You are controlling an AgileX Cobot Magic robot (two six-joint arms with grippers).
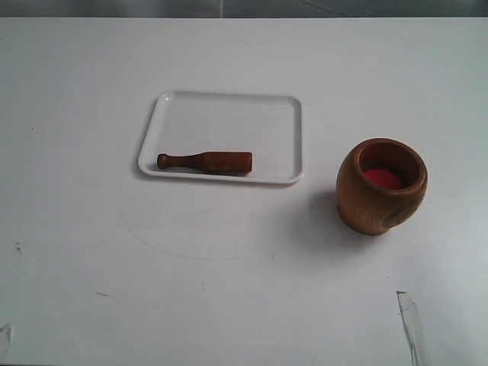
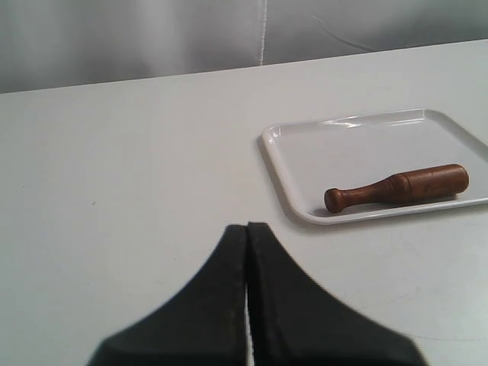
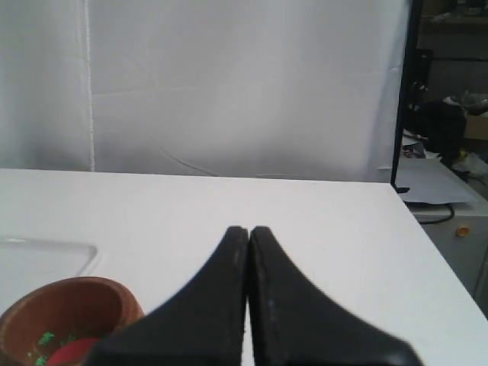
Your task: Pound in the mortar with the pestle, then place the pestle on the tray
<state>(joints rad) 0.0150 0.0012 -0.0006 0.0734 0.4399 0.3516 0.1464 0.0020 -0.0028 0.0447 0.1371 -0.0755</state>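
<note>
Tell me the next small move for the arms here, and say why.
Probably keep both arms still, as the job looks done. The pestle lies flat on the tray, held by nothing, with its knob end on the left arm's side. The left gripper and the right gripper are shut and empty. The mortar stands apart, and pounding seems to be over already.

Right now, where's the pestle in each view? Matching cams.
Exterior: pestle lies on the tray, along its camera-side rim, knob leftward.
Left wrist: pestle on the tray, beyond the shut left fingers.
Right wrist: not in it; only the mortar and a tray corner.
Shared landmark: the tray.
</note>
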